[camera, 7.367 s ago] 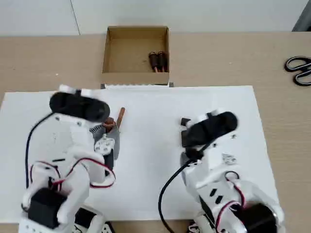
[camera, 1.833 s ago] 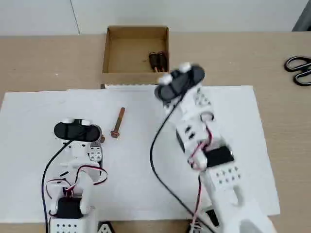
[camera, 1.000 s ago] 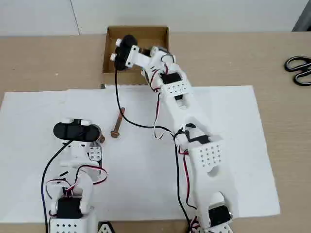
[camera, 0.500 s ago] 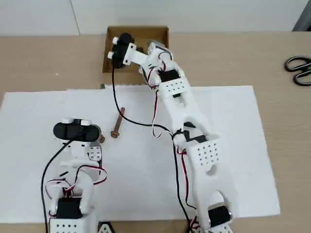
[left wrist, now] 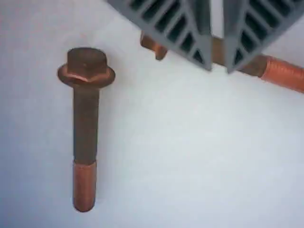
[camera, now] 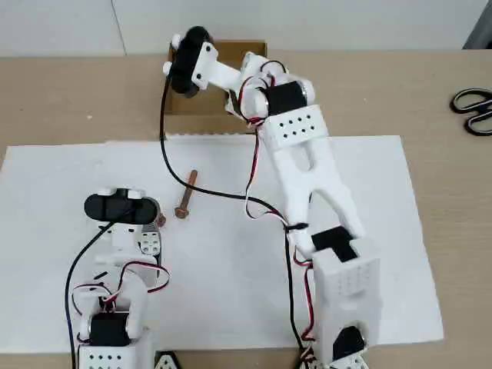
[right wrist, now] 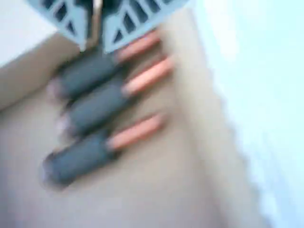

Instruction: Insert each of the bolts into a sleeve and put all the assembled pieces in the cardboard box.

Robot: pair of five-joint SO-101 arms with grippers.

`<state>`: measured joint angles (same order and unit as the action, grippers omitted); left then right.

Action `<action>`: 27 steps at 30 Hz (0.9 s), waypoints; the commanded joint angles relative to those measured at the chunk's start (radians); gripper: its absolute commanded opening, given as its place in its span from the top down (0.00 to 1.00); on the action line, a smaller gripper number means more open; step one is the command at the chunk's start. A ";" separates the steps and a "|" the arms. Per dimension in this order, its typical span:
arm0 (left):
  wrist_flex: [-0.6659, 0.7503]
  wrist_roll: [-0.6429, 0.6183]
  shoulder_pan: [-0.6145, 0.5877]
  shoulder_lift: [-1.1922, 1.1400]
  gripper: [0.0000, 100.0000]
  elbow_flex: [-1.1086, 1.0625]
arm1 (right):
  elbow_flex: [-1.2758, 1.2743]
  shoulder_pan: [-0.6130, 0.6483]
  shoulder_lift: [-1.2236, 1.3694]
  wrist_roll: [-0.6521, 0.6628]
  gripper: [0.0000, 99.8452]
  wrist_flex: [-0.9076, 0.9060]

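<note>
Right wrist view shows three assembled pieces [right wrist: 97, 108] lying side by side on the floor of the cardboard box [right wrist: 142, 199], with the dark sleeves together and the copper shanks pointing the same way. About seven seconds ago we counted two pieces in the box, so one more has been delivered. The right jaws hang just above the piece at the end of the row. They are all but closed, with a narrow slit between them, and hold nothing. Within the last half second the right arm [camera: 300, 146] has risen from inside the box and now stands over its far left corner. We judge this delivery complete and the arm free to withdraw.

Two bolts lie bare on the paper sheet [camera: 369, 192]. The loose bolt [left wrist: 85, 128] has not moved in the last two seconds. A second bolt [left wrist: 280, 73] lies crosswise beneath the left jaws, which are likewise nearly closed and grip nothing. The left arm [camera: 123, 223] has kept still at the near side of the worktop [camera: 384, 84] since drawing back. We judge that both bolts still need a sleeve before boxing.
</note>
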<state>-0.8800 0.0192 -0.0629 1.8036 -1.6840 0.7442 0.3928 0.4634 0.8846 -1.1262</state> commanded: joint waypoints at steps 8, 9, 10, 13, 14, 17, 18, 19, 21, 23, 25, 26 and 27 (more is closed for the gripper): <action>-0.005 -0.002 -0.008 0.009 0.99 0.002 | 0.051 0.002 -0.323 -0.241 1.00 -0.372; -0.005 -0.002 -0.008 0.009 0.99 0.002 | 0.051 0.002 -0.346 -0.269 1.00 -0.406; -0.005 -0.002 -0.008 0.009 0.99 0.002 | 0.051 0.001 -0.369 -0.298 1.00 -0.444; -0.005 -0.002 -0.008 0.009 0.99 0.002 | 0.048 0.001 -0.435 -0.381 1.00 -0.547; -0.005 -0.002 -0.008 0.009 0.99 0.002 | 0.044 -0.001 -0.453 -0.420 1.00 -0.549; -0.005 -0.002 -0.008 0.009 0.99 0.002 | 0.040 -0.001 -0.501 -0.476 1.00 -0.556; -0.005 -0.002 -0.008 0.009 0.99 0.002 | 0.018 -0.001 -0.515 -0.486 1.00 -0.556; -0.005 -0.002 -0.008 0.009 0.99 0.002 | -0.017 -0.002 -0.533 -0.502 1.00 -0.556; -0.005 -0.002 -0.008 0.009 0.99 0.002 | -0.107 -0.002 -0.591 -0.551 1.00 -0.556; -0.005 -0.002 -0.008 0.009 0.99 0.002 | -0.210 0.002 -0.674 -0.605 1.00 -0.556; -0.005 -0.002 -0.008 0.009 0.99 0.002 | -0.342 0.002 -0.763 -0.649 1.00 -0.555; -0.005 -0.002 -0.008 0.009 0.99 0.002 | -0.414 0.002 -0.808 -0.672 1.00 -0.553; -0.005 -0.002 -0.008 0.009 0.99 0.002 | -0.488 0.002 -0.849 -0.698 1.00 -0.552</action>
<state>-0.8800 0.0192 -0.0629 1.8036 -1.6840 0.4235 0.3928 -0.2516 0.2524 -1.6786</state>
